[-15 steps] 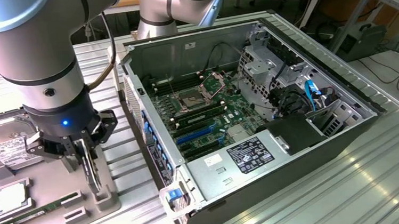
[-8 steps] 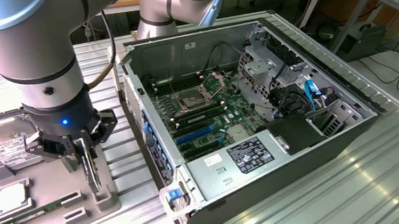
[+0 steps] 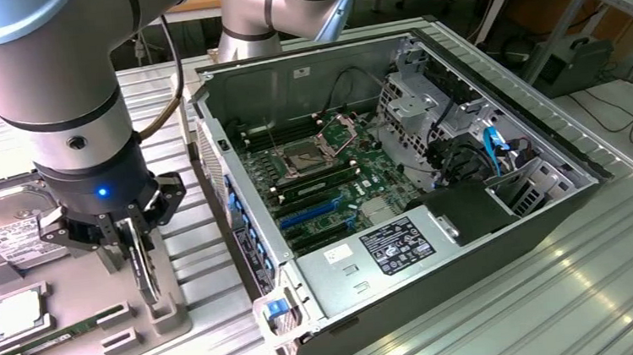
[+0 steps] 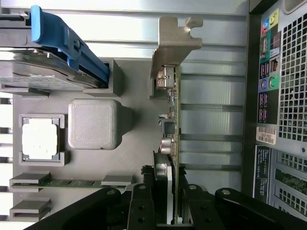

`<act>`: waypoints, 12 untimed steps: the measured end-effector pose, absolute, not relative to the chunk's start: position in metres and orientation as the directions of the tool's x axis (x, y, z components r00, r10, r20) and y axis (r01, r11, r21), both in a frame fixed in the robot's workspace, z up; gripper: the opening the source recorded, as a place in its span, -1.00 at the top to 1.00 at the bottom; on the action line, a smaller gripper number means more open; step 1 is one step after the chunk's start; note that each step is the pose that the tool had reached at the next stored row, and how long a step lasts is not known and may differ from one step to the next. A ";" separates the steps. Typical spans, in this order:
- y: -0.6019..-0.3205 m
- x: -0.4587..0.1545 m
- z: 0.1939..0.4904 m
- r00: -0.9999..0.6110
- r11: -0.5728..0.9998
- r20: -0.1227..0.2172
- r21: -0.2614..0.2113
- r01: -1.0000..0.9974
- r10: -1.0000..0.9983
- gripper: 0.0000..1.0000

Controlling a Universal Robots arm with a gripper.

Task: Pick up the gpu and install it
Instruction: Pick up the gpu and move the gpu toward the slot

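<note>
GPU (image 3: pixel 148 271) stands on edge over the grey tray (image 3: pixel 77 290) at the exterior view's left, just beside the open case (image 3: pixel 407 179) on the slatted counter (image 3: pixel 597 291). The pincer (image 3: pixel 129 243) is clenched on it: in the wrist view one finger sits on each flat face of the GPU (image 4: pixel 175 120), with the pincer (image 4: pixel 169 194) at the end away from the silver bracket (image 4: pixel 175 38). I cannot tell whether the lower edge is clear of the tray or resting in its slot.

It looks light and stiff, a thin board that should not flex in a grip across its faces, but also fragile. Small parts stud one face, and the contact edge is best left untouched. The faces are smooth, so I judge a slip or a twist to be the main risk, since the long bracket end hangs free of the grip. A hold nearer the middle would likely steady it more.

Elsewhere on the tray lie a hard drive (image 3: pixel 4 227), a processor (image 3: pixel 16 313) and a memory stick (image 3: pixel 58 338) — all apart from the pincer.
</note>
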State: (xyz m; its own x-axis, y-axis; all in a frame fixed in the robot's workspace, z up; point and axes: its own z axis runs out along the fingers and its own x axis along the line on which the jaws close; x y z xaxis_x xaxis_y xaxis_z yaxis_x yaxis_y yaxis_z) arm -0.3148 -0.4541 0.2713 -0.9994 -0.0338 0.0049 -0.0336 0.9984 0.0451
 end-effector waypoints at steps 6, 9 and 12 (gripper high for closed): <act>-0.454 -0.315 0.273 -0.999 0.998 0.005 0.045 -0.035 -0.035 0.44; -0.454 -0.315 0.277 -0.999 0.998 0.005 0.045 -0.036 -0.037 0.44; -0.454 -0.315 0.284 -0.999 0.998 0.005 0.045 -0.036 -0.037 0.44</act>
